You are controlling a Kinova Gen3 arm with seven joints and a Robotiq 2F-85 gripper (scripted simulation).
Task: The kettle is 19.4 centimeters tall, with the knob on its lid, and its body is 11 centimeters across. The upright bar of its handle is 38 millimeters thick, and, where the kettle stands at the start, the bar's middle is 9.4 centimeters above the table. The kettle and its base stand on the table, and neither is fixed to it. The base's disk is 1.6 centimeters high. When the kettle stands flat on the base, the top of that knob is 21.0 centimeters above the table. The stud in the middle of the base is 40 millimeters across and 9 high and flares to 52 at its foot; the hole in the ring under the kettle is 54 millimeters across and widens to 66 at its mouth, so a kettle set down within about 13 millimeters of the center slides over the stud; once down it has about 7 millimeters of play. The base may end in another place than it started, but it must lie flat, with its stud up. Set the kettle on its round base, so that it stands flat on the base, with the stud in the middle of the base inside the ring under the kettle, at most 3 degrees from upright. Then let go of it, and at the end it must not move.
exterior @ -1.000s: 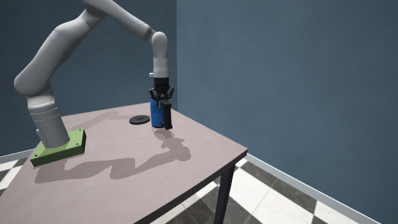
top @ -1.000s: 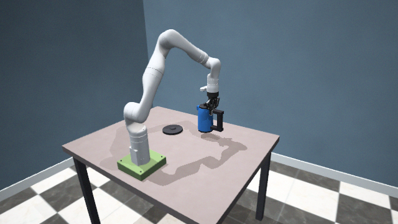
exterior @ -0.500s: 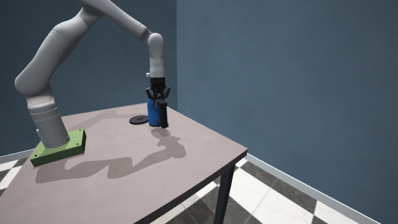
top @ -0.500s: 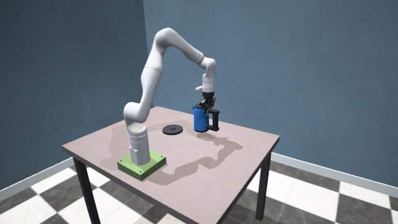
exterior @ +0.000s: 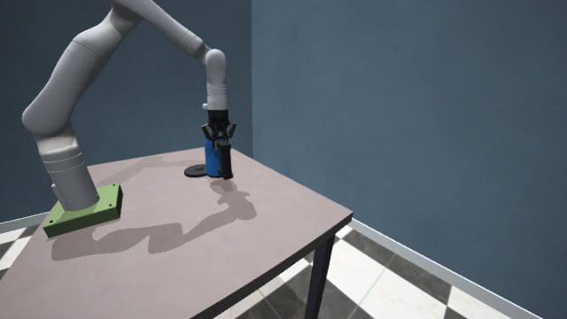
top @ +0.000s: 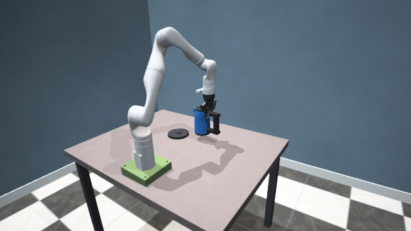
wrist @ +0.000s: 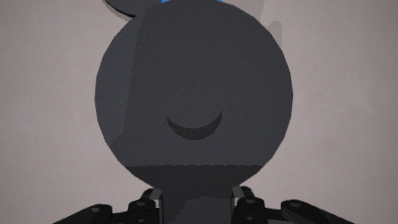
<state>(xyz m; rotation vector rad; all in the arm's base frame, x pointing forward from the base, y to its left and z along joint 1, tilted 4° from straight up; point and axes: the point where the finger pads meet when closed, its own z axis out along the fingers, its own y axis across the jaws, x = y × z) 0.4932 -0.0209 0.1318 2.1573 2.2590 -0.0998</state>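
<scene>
Toward the far side of the table [top: 225, 179] stands the blue kettle [top: 201, 123], upright as far as I can judge, its dark lid [wrist: 195, 95] filling most of the wrist view with a small crescent of the knob showing near the middle. Its black handle [top: 215, 123] juts out on the side away from the robot's foot, a thick upright bar joined to the body at top and bottom. The gripper [top: 209, 108] comes straight down from above and is clamped on the top of that handle, its jaws partly closed and stopped against the handle rather than meeting; in the wrist view the dark finger links [wrist: 145, 206] flank the handle at the lower edge of the picture. Whether the kettle's underside is touching the table top or raised just off it I cannot tell from where I stand, though its shadow [top: 207, 139] lies close beneath it. The round black base [top: 178, 133] lies flat on the table just beside the kettle, on the side nearer the arm's foot, apart from it in the top view; in the exterior view [exterior: 195, 171] the kettle [exterior: 213, 161] partly overlaps it. A sliver of the base also peeks out past the lid at the upper left of the wrist view. The white arm [top: 154, 80] rises from a green base plate [top: 162, 168] by the middle of one table edge, bends high and reaches over to the kettle, casting a long shadow across the table.
</scene>
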